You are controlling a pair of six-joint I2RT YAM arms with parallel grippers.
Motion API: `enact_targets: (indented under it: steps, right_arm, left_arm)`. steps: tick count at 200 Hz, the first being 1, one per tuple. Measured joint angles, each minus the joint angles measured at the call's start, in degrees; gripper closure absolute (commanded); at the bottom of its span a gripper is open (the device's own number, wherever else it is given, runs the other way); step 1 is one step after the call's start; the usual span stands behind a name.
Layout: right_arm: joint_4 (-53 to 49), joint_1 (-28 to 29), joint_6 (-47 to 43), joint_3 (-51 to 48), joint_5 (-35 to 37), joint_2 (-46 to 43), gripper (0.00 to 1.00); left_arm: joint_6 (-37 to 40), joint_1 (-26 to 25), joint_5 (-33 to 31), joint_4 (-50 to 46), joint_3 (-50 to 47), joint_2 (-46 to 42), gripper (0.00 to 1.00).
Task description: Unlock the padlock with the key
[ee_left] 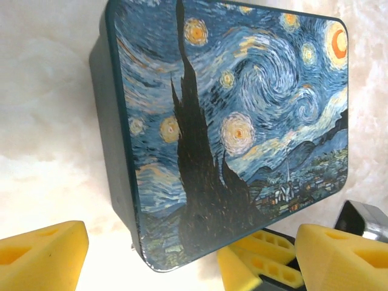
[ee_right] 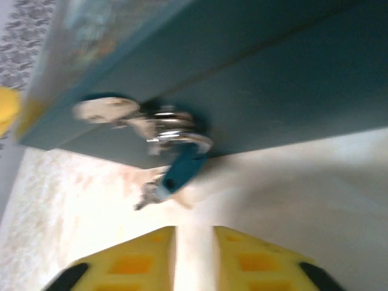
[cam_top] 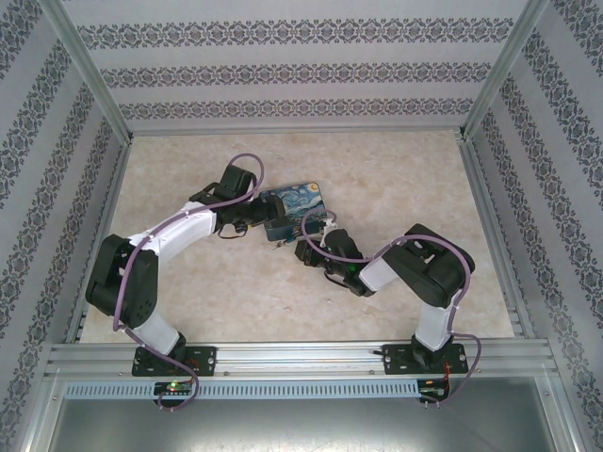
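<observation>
Right pincer (ee_right: 194,242): the yellow fingers are almost together, with a thin slit of desk showing between them. It holds nothing, and its tips sit just short of the padlock.
Left pincer (ee_left: 188,260): spread wide, with one finger (ee_left: 39,254) at each lower corner of its wrist view. The tin's near corner lies between the fingers, and a clear gap shows on the left side. It grips nothing.
Padlock (ee_right: 182,170): the blue body hangs from the silver hasp (ee_right: 167,130) on the tin's dark side wall. Its long axis slants from the shackle at upper right down to lower left, and the bottom end points towards the desk.
Key (ee_right: 147,197): a small silvery piece at the padlock's lower end, pointing on down-left. Blur hides whether it sits in the keyhole.
Tin (cam_top: 297,209): lies flat at mid-desk with the painted lid up, the left arm at its left and the right arm at its near right.
Desk (cam_top: 405,169): pale and marbled.
Left wrist view: shows the lid's night-sky painting and the right pincer's fingers beside the tin's near edge.
Right wrist view: shows the side wall, the hasp and the lock.
Top view: the padlock and key are too small to make out.
</observation>
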Motion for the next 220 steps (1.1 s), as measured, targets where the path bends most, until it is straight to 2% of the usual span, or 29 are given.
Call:
enact_targets:
  steps: [12,31,118,176,220]
  right_arm:
    - [1.18,0.28,0.70,-0.52,0.17,-0.26,0.58]
    - [2.27,0.28,2.01,-0.81,0.07,-0.33,0.57]
    - [1.16,1.44,6.80,2.91,1.88,1.75,0.55]
    - [-2.91,2.19,8.87,5.88,4.22,2.27,0.56]
    - [-6.01,2.56,11.87,7.28,6.64,2.27,0.61]
  left_arm:
    - [0.79,0.00,-0.87,-0.44,0.44,0.09,0.11]
    - [1.73,0.00,-1.53,-1.03,0.76,0.15,0.11]
    - [2.08,0.00,-1.75,-1.66,0.76,0.39,0.11]
    - [2.05,0.00,-1.73,-1.64,0.76,0.39,0.11]
    - [2.03,0.00,-1.70,-1.64,0.74,0.39,0.11]
